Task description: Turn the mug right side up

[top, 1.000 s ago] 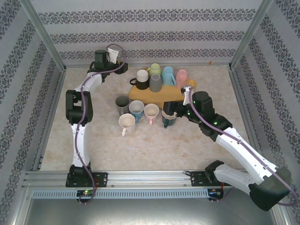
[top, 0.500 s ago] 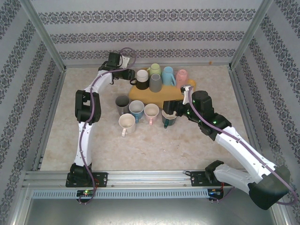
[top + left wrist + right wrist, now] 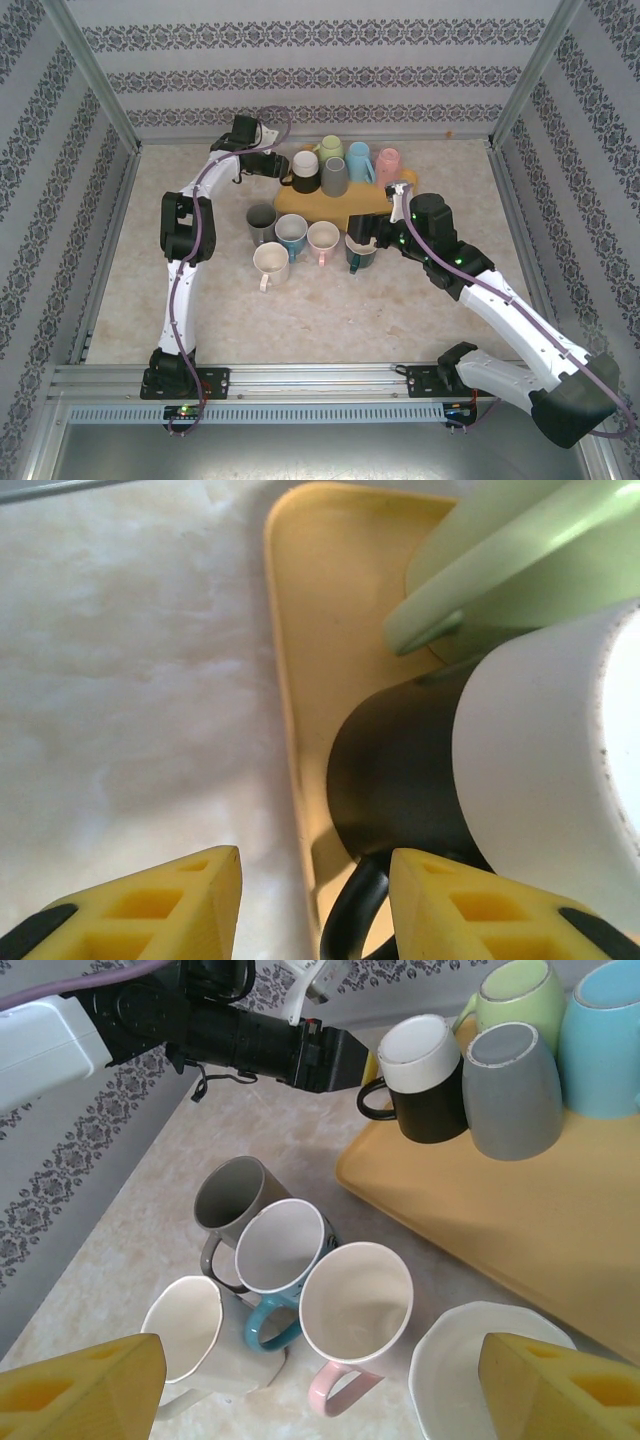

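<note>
**Standing white end up on the yellow tray (image 3: 345, 207): the black-and-white mug (image 3: 303, 168), with the left gripper (image 3: 315, 905) beside it**

The black-and-white mug is found at the tray's 10 o'clock corner in the top view, well toward 12 o'clock on the table (image 3: 330, 310). Its white end, which looks to be its base, is turned upward, and its black handle is pointed toward 8 o'clock. The left gripper is held just beside the mug at 9 o'clock, with its yellow fingers (image 3: 180, 900) spread apart. In the left wrist view the handle is seen between them, close to one finger; whether it is touched cannot be told. A green mug (image 3: 331, 148) is set at the black-and-white mug's 1 o'clock and a grey mug (image 3: 332, 178) at its 4 o'clock, both on the tray and close by. The right gripper (image 3: 361, 243) is placed just off the tray's 6 o'clock edge, at a white-lined mug (image 3: 490, 1365) on the table. Its jaws are spread wide in the right wrist view, and that mug is seen between them. A cluster of upright mugs (image 3: 278, 1250) is gathered on the table at 9 o'clock of the right gripper.
</note>
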Motion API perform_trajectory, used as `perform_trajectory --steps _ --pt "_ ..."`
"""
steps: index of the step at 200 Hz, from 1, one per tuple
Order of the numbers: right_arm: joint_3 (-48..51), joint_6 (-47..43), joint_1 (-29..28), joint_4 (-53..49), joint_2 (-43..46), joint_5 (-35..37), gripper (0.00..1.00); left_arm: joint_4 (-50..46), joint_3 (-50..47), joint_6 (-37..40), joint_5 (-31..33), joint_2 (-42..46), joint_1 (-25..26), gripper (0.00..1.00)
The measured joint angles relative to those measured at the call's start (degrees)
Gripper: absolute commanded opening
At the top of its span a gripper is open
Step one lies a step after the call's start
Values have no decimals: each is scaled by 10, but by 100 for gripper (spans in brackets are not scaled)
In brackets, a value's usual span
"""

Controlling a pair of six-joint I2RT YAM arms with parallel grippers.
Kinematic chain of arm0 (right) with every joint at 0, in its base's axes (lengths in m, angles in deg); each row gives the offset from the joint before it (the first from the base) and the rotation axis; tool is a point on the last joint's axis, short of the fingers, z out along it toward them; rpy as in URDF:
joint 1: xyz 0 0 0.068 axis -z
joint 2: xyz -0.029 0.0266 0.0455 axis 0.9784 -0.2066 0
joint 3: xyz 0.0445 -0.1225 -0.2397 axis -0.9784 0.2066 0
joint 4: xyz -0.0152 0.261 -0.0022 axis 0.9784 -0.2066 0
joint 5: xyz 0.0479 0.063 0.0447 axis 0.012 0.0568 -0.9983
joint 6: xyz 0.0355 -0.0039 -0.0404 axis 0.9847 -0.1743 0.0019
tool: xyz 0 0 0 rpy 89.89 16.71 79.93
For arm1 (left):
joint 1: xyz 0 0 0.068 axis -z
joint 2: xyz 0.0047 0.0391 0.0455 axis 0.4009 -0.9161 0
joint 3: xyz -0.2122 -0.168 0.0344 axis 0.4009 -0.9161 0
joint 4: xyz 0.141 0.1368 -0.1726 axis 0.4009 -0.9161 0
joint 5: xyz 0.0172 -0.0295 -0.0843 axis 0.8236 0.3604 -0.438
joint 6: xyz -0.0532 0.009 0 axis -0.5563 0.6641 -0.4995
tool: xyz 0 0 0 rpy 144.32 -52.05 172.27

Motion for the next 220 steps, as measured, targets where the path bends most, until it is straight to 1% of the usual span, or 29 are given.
perform_trajectory --steps 76,121,149,166,220 --pt "0 0 0 0 8 0 82 -23 -82 29 -52 51 28 45" --pt "0 0 0 0 16 0 82 -12 -160 37 -52 104 28 45" --pt "0 4 0 0 18 0 82 11 -198 37 -49 140 29 50" --pt "1 8 0 0 18 0 82 17 -202 35 -52 153 30 54" --pt "1 12 0 1 15 0 82 16 -188 35 -46 148 51 57"
